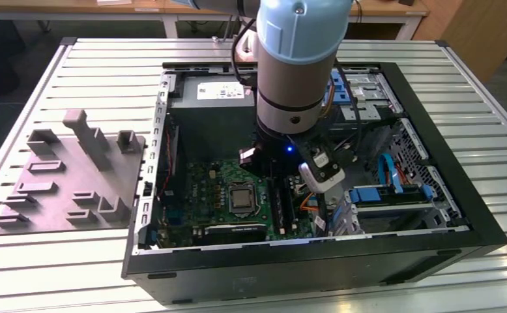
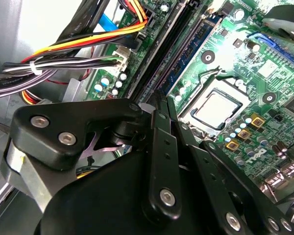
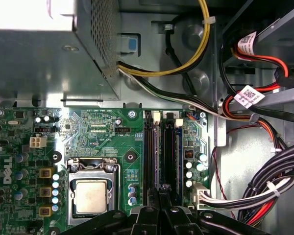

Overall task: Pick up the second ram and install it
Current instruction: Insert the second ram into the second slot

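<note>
Arm w/ gripper is down inside the open PC case, right over the RAM slots beside the CPU on the board. In both wrist views the fingers are pinched close together over the slots, tips meeting at the slot line; can't tell if a stick sits between them. Second ram: a dark thin strip lies along the slots in the second wrist view, but can't tell stick from slot plastic. Cable bundles run just beside the slots. Grey fixture plate sits on the table at the exterior view's left, right beside the case.
</note>
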Available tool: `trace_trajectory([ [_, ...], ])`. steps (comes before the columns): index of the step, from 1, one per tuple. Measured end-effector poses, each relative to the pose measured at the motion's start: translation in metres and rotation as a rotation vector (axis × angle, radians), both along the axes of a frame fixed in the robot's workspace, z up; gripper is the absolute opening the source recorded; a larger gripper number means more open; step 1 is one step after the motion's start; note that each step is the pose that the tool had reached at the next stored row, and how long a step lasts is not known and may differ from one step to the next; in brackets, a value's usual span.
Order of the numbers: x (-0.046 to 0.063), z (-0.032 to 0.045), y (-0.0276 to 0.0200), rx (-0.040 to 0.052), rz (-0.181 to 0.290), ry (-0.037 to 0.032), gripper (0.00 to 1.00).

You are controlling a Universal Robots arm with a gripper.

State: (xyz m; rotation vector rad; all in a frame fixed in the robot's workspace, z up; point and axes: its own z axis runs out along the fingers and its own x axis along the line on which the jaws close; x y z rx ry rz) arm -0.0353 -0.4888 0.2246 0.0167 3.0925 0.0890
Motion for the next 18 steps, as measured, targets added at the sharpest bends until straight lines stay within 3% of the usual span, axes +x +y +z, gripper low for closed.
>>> trace_trajectory([
  [18,0.0,-0.0024,0.0,-0.0002,0.0,0.0001,0.12],
])
